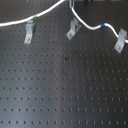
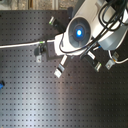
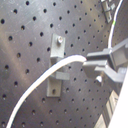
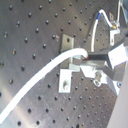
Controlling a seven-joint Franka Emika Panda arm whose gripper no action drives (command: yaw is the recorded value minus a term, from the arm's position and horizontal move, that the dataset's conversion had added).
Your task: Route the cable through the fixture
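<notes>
The white cable (image 1: 50,11) runs from the first exterior view's left past its green band (image 1: 34,17) up to the top edge. From there it drops past the leaning fixture (image 1: 73,29) to the blue band (image 1: 102,25). Both wrist views show my gripper (image 3: 91,62) (image 4: 92,61) shut on the cable (image 3: 45,80) (image 4: 45,75). It holds the cable just above the fixture (image 3: 56,65) (image 4: 67,65), and the cord crosses over the clip's middle. In the second exterior view the arm (image 2: 80,32) hides the gripper. There the cable (image 2: 20,46) comes in from the second exterior view's left.
Everything sits on a black perforated board (image 1: 65,90). A straighter grey clip (image 1: 29,32) stands under the green band. Another clip (image 1: 120,41) holds the cable at the first exterior view's right. More clips (image 2: 97,64) and a small blue object (image 2: 1,84) show in the second exterior view.
</notes>
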